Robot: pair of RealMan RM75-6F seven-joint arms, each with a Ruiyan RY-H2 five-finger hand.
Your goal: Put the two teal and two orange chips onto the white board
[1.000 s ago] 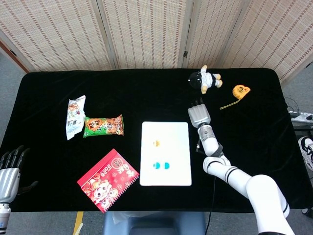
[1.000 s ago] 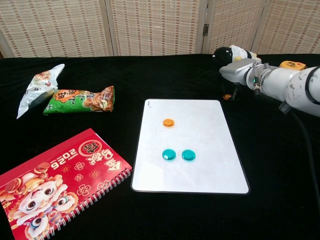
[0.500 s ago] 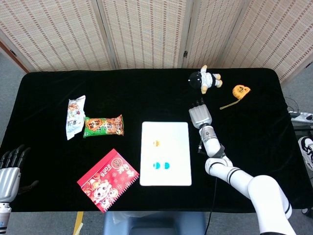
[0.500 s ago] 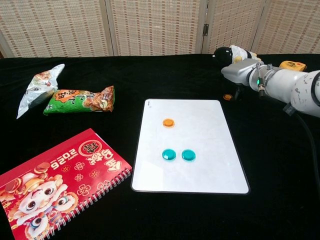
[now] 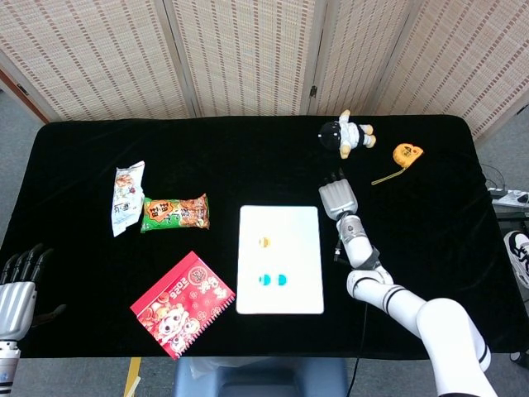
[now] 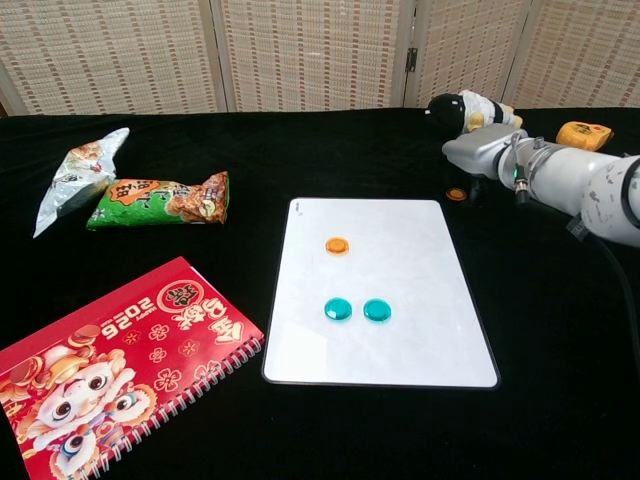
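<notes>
Right robot hand (image 6: 478, 156) has drifted slightly toward the robot over the last second and now hovers just beside the last orange chip (image 6: 456, 194), which lies on the desk (image 6: 560, 330) just off the white board's (image 6: 420, 340) far right corner. Fingers hang downward; whether they are parted or closed I cannot tell (holding nothing visible). Left robot hand (image 5: 16, 285) idles at the desk's near left edge, fingers spread, empty.

Board carries one orange chip (image 6: 337, 244) and two teal chips (image 6: 351, 310); judged three of four done.

Chips: small glossy discs, likely hard plastic. Board: smooth, rigid, rounded corners. Desk cover: matte black cloth.
</notes>
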